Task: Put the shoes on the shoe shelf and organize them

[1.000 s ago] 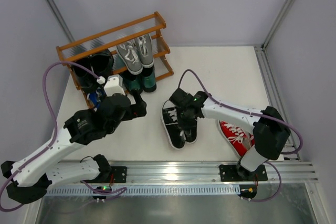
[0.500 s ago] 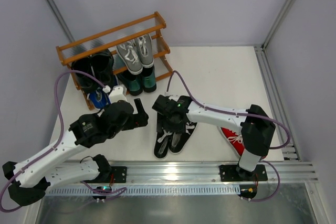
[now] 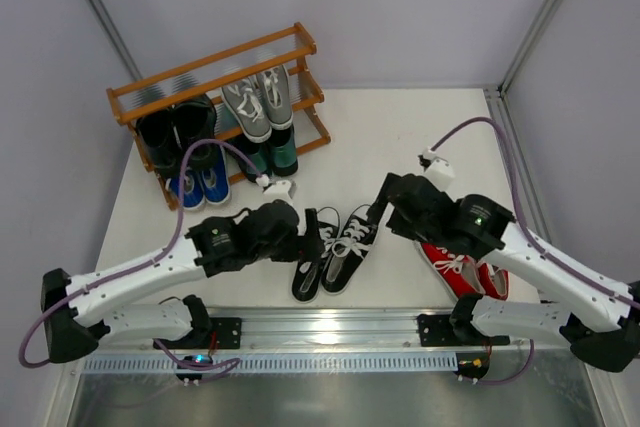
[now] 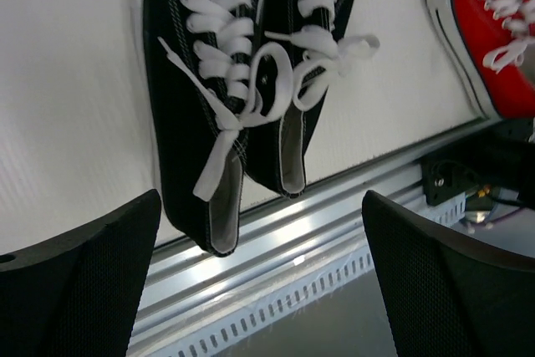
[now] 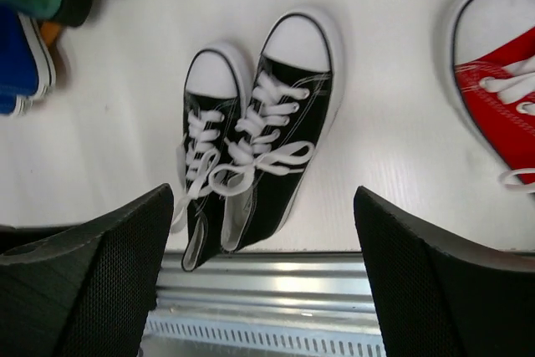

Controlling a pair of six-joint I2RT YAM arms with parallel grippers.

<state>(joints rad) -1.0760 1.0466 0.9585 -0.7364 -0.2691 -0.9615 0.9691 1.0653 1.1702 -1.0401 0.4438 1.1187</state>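
The black-and-white lace-up sneakers (image 3: 332,255) lie side by side on the table, heels at its near edge and toes pointing away. My left gripper (image 3: 318,237) hovers open over the pair (image 4: 226,98), holding nothing. My right gripper (image 3: 378,215) stands open just right of the pair (image 5: 259,148), apart from it. The shoe shelf (image 3: 300,45) stands at the back left. It holds grey sneakers (image 3: 258,97), black loafers (image 3: 180,127), dark green loafers (image 3: 272,157) and blue sneakers (image 3: 198,187). Red sneakers (image 3: 465,265) lie at the near right, partly under my right arm.
A metal rail (image 3: 330,325) runs along the table's near edge, just behind the sneakers' heels. A red sneaker (image 5: 501,81) lies right of the pair and the blue sneakers (image 5: 21,56) to their left. White walls enclose the table.
My right gripper has opened, let go of the black-and-white sneakers and drawn back to the right. The pair now lies nearer the front edge. My left arm has swung right over it.
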